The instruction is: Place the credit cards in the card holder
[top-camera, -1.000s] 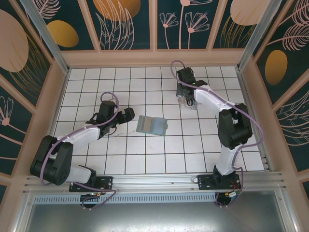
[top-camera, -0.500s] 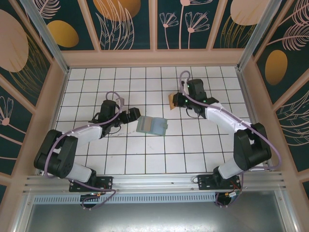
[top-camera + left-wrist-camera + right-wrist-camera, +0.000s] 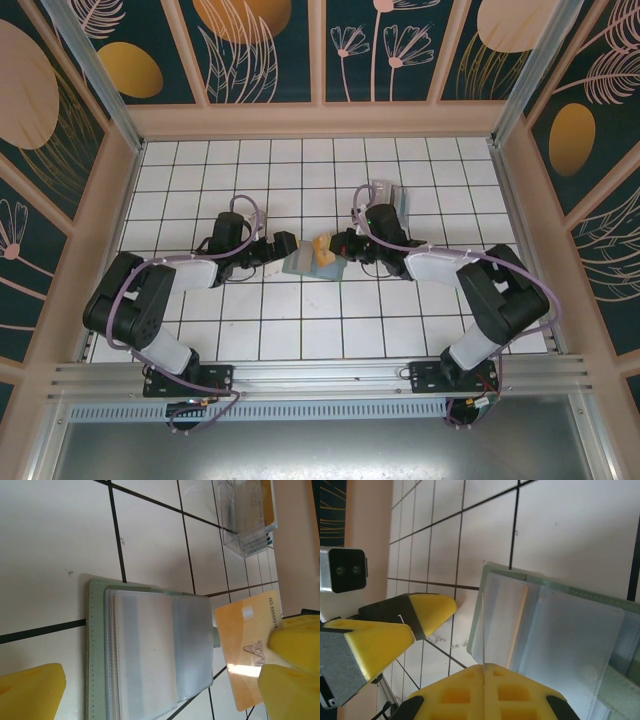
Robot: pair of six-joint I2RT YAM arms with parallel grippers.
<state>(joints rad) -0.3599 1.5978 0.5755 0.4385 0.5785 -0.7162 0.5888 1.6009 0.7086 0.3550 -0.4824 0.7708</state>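
Where the card holder [image 3: 308,264] lies, top view: flat near the middle of the tiled surface [image 3: 200,170], between the two tools; oblong, wider left to right, edges slightly skewed to the tile lines.
Gold card [image 3: 322,250], top view: over the holder's right part, tilted up; contact cannot be told here.
Right tool [image 3: 337,244], top view: pinching the gold card; right arm [image 3: 440,265] low, folded back toward the middle.
Left tool [image 3: 286,245], top view: spread, just beside the holder's left edge; left arm [image 3: 180,272] low, reaching right.
Clear box [image 3: 385,192], top view: beyond the right tool, apart from it.
Change, top view: a second ago the right tool was out at the clear box, then midway with the card; now it is at the holder. The left tool has closed in. The holder has not shifted.
Card holder [image 3: 94,645], left wrist view: open, clear sleeves facing up.
Gold card [image 3: 247,650], left wrist view: long axis parallel to the holder's nearest edge, one long edge at the small green tab; its other side is pinched in the right tool [image 3: 275,655].
Right tool [image 3: 484,672], right wrist view: yellow fingers pressed together, card edge-on between them, above the holder's [image 3: 570,645] sleeves.
Left tool [image 3: 434,621], right wrist view: fingers apart, just past the holder's edge.
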